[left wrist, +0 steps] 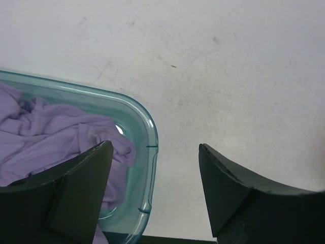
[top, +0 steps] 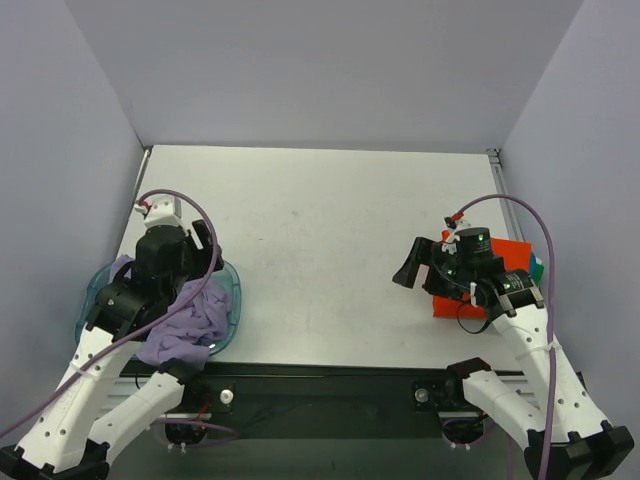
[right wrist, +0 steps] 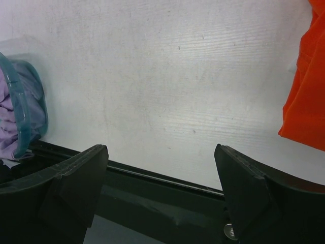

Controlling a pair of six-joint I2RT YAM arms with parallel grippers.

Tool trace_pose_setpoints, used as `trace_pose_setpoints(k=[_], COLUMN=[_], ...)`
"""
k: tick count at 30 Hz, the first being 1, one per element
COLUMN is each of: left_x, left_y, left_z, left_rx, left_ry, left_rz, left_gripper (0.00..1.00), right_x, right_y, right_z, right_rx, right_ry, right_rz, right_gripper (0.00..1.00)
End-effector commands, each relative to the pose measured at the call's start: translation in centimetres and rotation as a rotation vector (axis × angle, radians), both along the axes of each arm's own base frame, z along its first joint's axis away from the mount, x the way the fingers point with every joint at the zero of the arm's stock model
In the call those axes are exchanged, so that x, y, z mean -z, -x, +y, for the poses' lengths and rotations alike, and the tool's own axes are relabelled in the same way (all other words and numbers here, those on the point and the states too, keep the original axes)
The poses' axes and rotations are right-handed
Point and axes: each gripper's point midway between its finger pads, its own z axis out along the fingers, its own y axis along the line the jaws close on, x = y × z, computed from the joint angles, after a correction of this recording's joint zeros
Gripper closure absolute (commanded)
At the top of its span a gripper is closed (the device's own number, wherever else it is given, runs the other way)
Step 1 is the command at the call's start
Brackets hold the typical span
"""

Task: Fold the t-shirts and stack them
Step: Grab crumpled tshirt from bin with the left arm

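Left end effector (left wrist: 154,152), jaws apart and empty, hangs above a crumpled lavender t-shirt (left wrist: 56,137) in a translucent blue tray (left wrist: 151,127). Right end effector (right wrist: 160,152), also open, has the orange-red t-shirt (right wrist: 304,91), apparently folded, beside it on the tabletop (top: 320,220). Best to pinch one top fold and lift clear.

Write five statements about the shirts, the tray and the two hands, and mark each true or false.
1. The lavender shirt lies in the tray. True.
2. The left hand is shut on the lavender shirt. False: it is open and holds nothing.
3. The orange-red shirt lies on the table at the right, by the right arm. True.
4. The right hand grips the orange-red shirt. False: it is open and empty, and the shirt lies off to its side.
5. The lavender shirt is neatly folded. False: it is a crumpled heap.
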Motion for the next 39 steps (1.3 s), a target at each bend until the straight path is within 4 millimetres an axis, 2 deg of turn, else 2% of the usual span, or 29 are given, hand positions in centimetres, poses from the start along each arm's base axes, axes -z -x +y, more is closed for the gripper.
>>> trace_pose_setpoints(k=[1,3,5,6,10,13,16,18,21,22,23,26,28,31,32,34,35,37,39], left_x=[-2.6,-1.8,-1.3,-0.3,1.7,2.5,3.2,4.2,5.8,7.7,8.6,11.6,13.0,12.9,13.6,14.6,15.9,17.2,19.1], left_y=[-0.3,0.1,0.5,1.0,1.3,1.0,0.8,1.4,2.1,2.7,2.9,3.8,4.0,3.4,3.6,3.1,3.4,3.4,4.2], left_z=[2.9,4.8,7.0,7.6,8.7,8.4,7.8,8.1,9.2,10.6,10.4,11.9,12.6,13.6,14.0,13.9,13.7,13.4,13.1], left_rx=[-0.107,-0.204,-0.332,-0.361,-0.415,-0.391,-0.388,-0.434,-0.53,-0.591,-0.581,-0.639,-0.667,-0.721,-0.745,-0.76,-0.765,-0.786,-0.823], left_ry=[-0.077,-0.139,-0.184,-0.227,-0.31,-0.343,-0.303,-0.262,-0.15,-0.141,-0.1,-0.042,-0.004,0.013,0.007,0.046,0.061,0.114,0.144], left_rz=[-0.096,-0.065,-0.04,0.017,0.132,0.19,0.204,0.214,0.238,0.287,0.318,0.404,0.426,0.394,0.405,0.405,0.44,0.465,0.513], left_gripper=[0.2,0.17,0.07,0.03,0.03,0.03,0.03,0.03,0.03,0.03,0.03,0.03,0.03,0.03,0.03,0.03,0.03,0.03,0.03], right_x=[-0.7,-0.6,-0.6,-0.5,-0.4,-0.2,-0.2,-0.3,-0.3,-0.2,-0.2,-0.2,0.0,0.1,0.1,0.3,0.1,0.3,0.1], right_y=[-0.3,-0.5,-0.7,-0.8,-1.7,-2.5,-3.3,-3.7,-4.3,-4.4,-4.5,-4.8,-5.1,-5.4,-5.5,-5.7,-5.9,-6.1,-6.3], right_z=[-0.5,-0.9,-0.9,-1.0,-0.7,-0.3,0.1,0.4,0.6,0.7,0.7,1.0,1.0,1.1,1.1,1.3,1.3,1.6,1.6], right_rx=[0.044,0.067,0.075,0.077,0.071,0.057,0.044,0.029,0.017,0.015,0.014,-0.002,-0.01,-0.021,-0.018,-0.029,-0.031,-0.042,-0.048], right_ry=[0.018,0.029,0.035,0.038,0.045,0.049,0.046,0.047,0.052,0.055,0.054,0.057,0.063,0.07,0.07,0.07,0.069,0.066,0.067], right_rz=[-0.014,-0.012,-0.012,-0.007,0.001,0.013,0.016,0.013,0.014,0.019,0.02,0.018,0.021,0.022,0.024,0.028,0.024,0.03,0.025], right_gripper=[0.11,0.1,0.1,0.1,0.1,0.1,0.1,0.1,0.1,0.1,0.1,0.1,0.1,0.1,0.1,0.1,0.1,0.1,0.1])
